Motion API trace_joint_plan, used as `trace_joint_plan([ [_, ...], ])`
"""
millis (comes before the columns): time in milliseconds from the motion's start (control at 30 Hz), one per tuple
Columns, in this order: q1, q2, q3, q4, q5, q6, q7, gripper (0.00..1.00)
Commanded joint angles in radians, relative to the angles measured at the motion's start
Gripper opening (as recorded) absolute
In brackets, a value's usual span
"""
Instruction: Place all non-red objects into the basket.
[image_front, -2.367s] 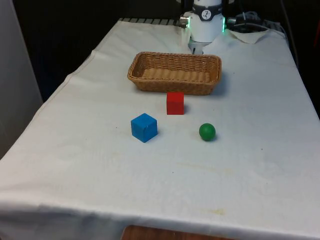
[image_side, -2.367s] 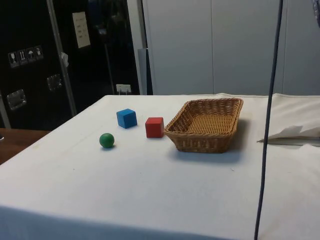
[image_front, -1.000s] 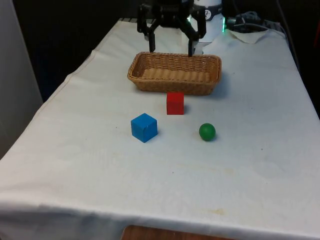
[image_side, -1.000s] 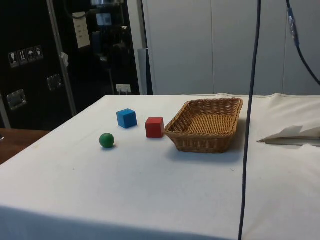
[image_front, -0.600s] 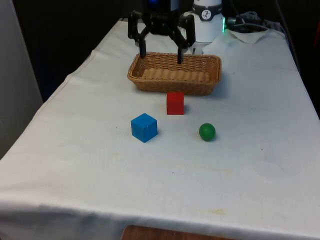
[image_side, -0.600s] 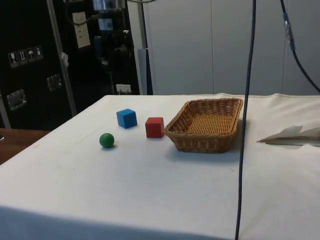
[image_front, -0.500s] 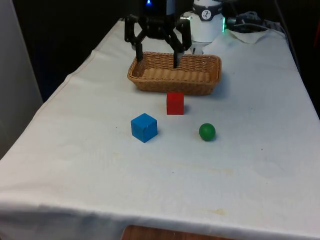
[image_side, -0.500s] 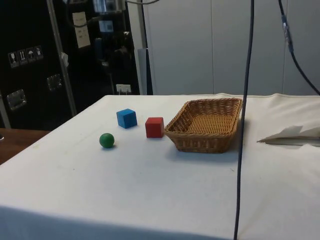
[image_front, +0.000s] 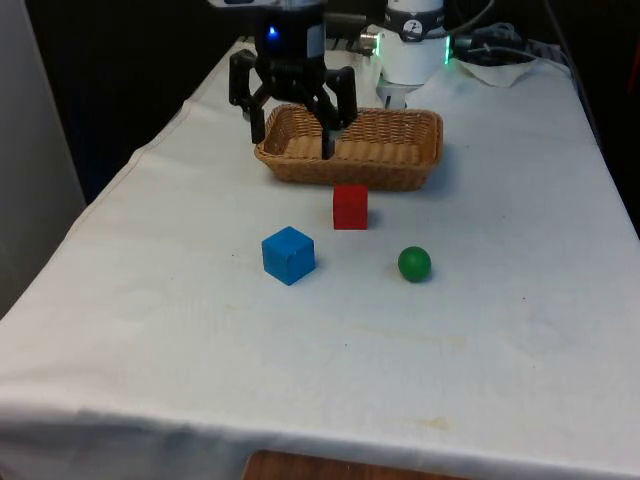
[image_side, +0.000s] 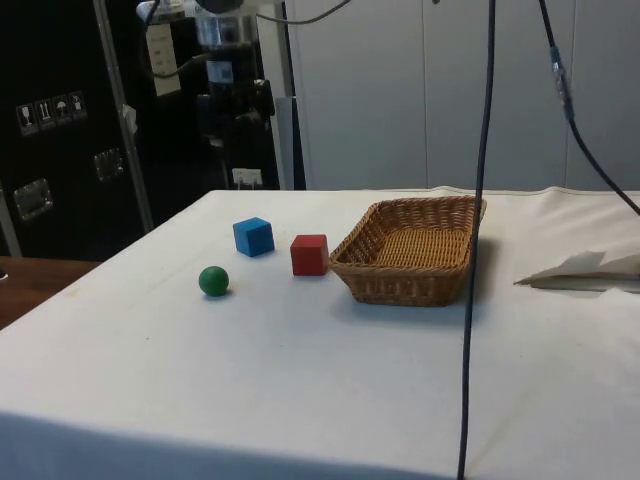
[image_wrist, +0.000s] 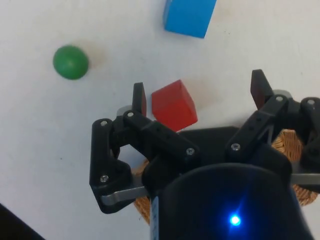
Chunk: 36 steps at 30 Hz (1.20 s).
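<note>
A wicker basket (image_front: 402, 181) (image_side: 400, 291) stands at the far middle of the table. In front of it sits a red cube (image_front: 350, 207) (image_side: 309, 254). A blue cube (image_front: 288, 255) (image_side: 253, 236) and a green ball (image_front: 414, 263) (image_side: 213, 280) lie nearer the camera. My gripper (image_front: 292, 141) hangs open and empty in front of the basket near the blue cube, well clear of the table. In the wrist view the gripper (image_wrist: 200, 94) frames the red cube (image_wrist: 173, 106) far below, with the blue cube (image_wrist: 190, 17) and green ball (image_wrist: 71, 62) beyond.
A crumpled white sheet (image_front: 500, 70) (image_side: 585, 268) lies on the cloth behind the basket. A dark cable (image_side: 475, 250) hangs down across the side view. Open cloth stretches around the three objects and toward the near table edge.
The open gripper came into view and has moved down, toward the front view's left and nearer the cubes. The objects have not moved.
</note>
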Motion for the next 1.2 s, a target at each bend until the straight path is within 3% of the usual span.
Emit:
trace_joint_plan([
  [0,-0.006,0.007,0.004,-0.001,0.012,0.017,-0.005,1.00],
  [567,-0.002,0.066,-0.010,-0.021,0.046,0.095,0.003,1.00],
  [833,-0.010,0.101,-0.001,-0.032,0.087,0.150,-0.007,1.00],
  [867,-0.002,0.098,-0.010,-0.031,0.072,0.137,0.002,1.00],
  [900,-0.010,0.110,0.000,-0.033,0.098,0.158,-0.009,1.00],
  [1167,-0.010,0.141,0.003,-0.032,0.140,0.183,-0.015,1.00],
])
